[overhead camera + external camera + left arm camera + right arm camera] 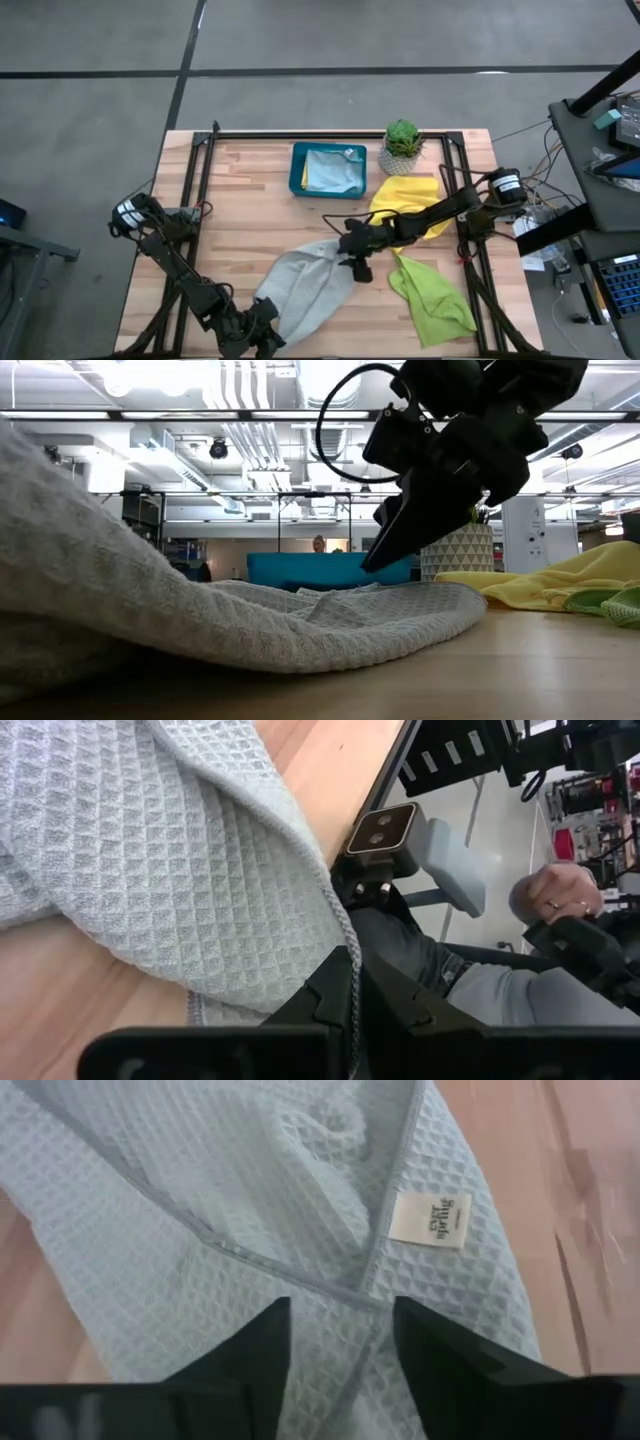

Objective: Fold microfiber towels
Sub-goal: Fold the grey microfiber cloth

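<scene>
Grey towel [305, 290]: left jaws clamp its near edge, right jaws parted above its far corner

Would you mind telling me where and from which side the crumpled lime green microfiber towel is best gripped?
Probably at a free corner of the lime green microfiber towel, such as its narrow upper end beside the yellow towel. It lies bunched on the wooden table, so a raised edge gives the fingers something to pinch. Come from above with the right gripper, which is nearest.

Two matte black jointed arms with exposed black cables, white-labelled cylindrical motor housings near their bases, left end effector [262, 335], right end effector [355, 262] with blocky angular black fingers [440, 1350]
</scene>
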Available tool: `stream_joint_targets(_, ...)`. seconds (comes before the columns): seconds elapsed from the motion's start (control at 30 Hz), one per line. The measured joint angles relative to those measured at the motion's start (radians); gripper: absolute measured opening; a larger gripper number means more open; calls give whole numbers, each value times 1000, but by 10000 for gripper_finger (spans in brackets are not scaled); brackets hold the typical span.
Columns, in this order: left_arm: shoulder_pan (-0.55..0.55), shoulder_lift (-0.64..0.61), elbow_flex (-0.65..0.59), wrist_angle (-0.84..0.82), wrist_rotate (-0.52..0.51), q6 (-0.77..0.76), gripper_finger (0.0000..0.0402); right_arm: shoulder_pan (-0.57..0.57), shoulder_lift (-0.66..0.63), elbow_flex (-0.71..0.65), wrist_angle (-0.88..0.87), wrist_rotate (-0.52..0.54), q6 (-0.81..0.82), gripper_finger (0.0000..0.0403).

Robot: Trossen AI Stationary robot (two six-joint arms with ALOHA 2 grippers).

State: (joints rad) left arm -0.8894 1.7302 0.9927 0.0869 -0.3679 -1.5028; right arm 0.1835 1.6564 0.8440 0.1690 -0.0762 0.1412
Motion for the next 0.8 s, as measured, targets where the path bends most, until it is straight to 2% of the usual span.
stream_joint_targets(0.2,0,0,-4,1,0,0,0,-1,39,0,23,7,-20,210)
stream_joint_targets(0.43,0,0,-11,0,0,0,0,-6,108,6,76,12,-33,223)
stream_joint_targets(0.63,0,0,-19,1,0,0,0,-5,103,17,76,-38,-55,202)
stream_joint_targets(0.8,0,0,-19,3,0,-2,0,-3,87,18,76,-94,-63,159)
